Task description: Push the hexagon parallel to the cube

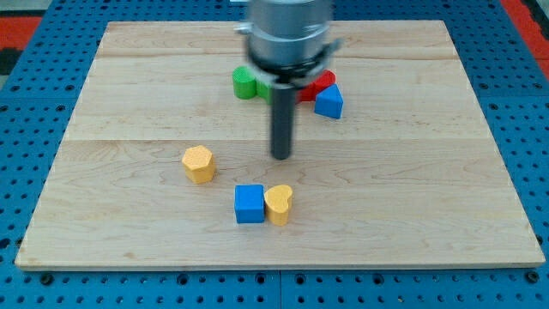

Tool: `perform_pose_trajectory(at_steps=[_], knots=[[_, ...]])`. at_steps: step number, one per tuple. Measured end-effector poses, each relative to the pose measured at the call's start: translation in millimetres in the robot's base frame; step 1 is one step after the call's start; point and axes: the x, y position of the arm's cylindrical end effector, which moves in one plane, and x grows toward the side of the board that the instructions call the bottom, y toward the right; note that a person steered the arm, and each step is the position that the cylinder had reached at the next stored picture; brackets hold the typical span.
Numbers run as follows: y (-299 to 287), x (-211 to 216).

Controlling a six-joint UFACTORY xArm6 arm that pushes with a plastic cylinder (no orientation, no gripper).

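We see bright, even light on the wooden board [412, 172], with soft short shadows. Above my tip [281, 157], the arm housing [287, 34] is motion-blurred.

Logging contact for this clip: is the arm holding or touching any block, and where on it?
Nothing is held. My tip stands apart from every block, to the right of the yellow hexagon and above the blue cube.

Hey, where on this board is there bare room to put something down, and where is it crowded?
Bare wood spans the view's right, beyond the blue triangular block, the view's far left, past the yellow hexagon, and the bottom edge strip. It is crowded at top centre around the green block and red block, and near the touching blue cube and yellow heart. My tip stands between them.
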Motion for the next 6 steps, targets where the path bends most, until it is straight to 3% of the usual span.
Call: perform_pose_trajectory(at_steps=[1,2,4,5,6], knots=[[-92,2],[-118,50],[-138,130],[-128,146],[-104,129]])
